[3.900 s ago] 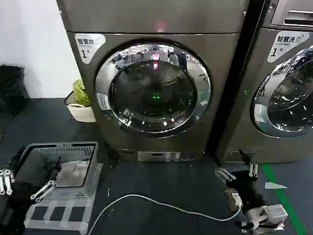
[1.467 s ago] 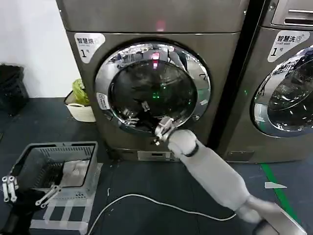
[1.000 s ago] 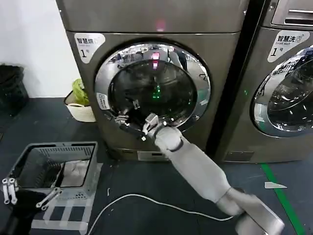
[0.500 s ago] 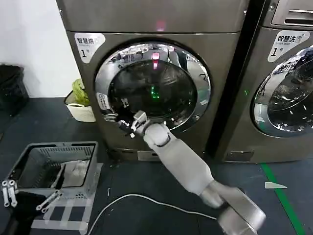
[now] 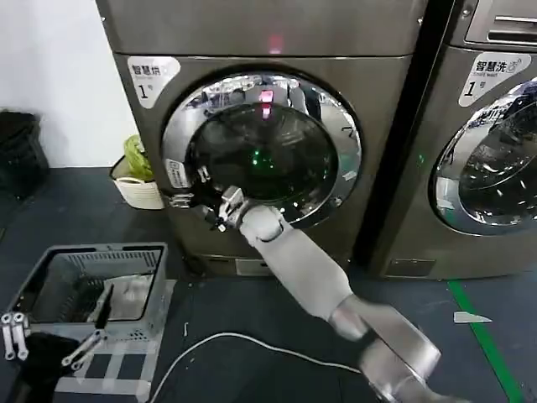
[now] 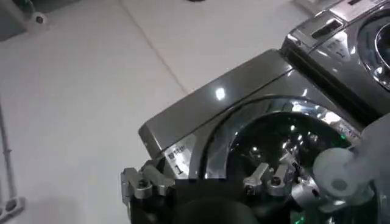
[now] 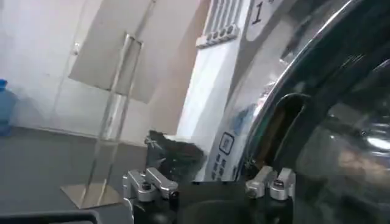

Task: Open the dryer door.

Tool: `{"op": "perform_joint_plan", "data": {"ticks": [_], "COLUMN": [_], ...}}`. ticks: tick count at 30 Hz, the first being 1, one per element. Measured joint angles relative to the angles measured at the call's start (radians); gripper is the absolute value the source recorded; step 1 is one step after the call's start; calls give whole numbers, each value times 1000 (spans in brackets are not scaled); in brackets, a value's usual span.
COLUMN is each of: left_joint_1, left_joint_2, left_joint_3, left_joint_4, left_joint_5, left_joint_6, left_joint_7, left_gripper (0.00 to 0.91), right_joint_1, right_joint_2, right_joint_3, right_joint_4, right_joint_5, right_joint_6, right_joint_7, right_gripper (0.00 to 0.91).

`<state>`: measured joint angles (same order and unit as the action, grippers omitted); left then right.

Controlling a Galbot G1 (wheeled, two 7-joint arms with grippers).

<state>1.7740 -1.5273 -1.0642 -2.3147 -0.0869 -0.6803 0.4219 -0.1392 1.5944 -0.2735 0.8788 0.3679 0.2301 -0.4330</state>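
shiny chrome rings the round dark glass dryer door (image 5: pixel 262 151) on the big grey metal dryer (image 5: pixel 268 34), and that door looks shut. the right gripper (image 5: pixel 195 200) is at the door's left edge, near its handle slot, with its fingers spread apart. the left gripper (image 5: pixel 46 336) waits low, left of the dryer, fingers apart. grabbing and pulling are still to do.

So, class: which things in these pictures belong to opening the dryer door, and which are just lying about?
Part of the job:
- dryer door, shut
- right gripper, fingers open at the door's left rim
- door handle recess

Just lying about:
- left gripper, idle low on the left
- grey basket
- white cable
- neighbouring machine
- white tub
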Motion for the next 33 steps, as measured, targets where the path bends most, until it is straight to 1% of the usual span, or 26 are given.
{"op": "perform_joint_plan", "data": {"ticks": [5,9,13,17,21,24,28,33], "left_joint_1": [5,5,-5,-28,-59,-75,-98,-136], "left_joint_2": [-2,-2,3,10,14,24,41,71], "left_joint_3": [1,1,-7,-17,-24,-34,-45,-62], "left_joint_4": [0,3,19,38,51,66,79,99], "left_joint_5": [1,2,2,-15,-22,-28,-37,-73], "left_joint_6": [-6,-6,-2,21,45,59,89,127], "left_joint_7": [0,0,-3,-4,-2,0,4,38], "left_gripper": [907,907,907,907,907,907,907,907], "right_joint_1": [1,-16,-26,-47,-63,-80,-108,-151], "right_joint_2": [-12,-42,-88,-150,-208,-253,-312,-393], "right_joint_3": [-6,-30,-74,-113,-131,-128,-110,-77], "right_joint_4": [-2,42,103,185,263,325,405,513], "right_joint_5": [9,69,123,195,248,301,340,428], "right_joint_6": [32,37,74,78,67,47,38,-11], "right_joint_7": [-76,-142,-197,-266,-323,-393,-511,-646], "right_gripper": [907,907,907,907,907,907,907,907]}}
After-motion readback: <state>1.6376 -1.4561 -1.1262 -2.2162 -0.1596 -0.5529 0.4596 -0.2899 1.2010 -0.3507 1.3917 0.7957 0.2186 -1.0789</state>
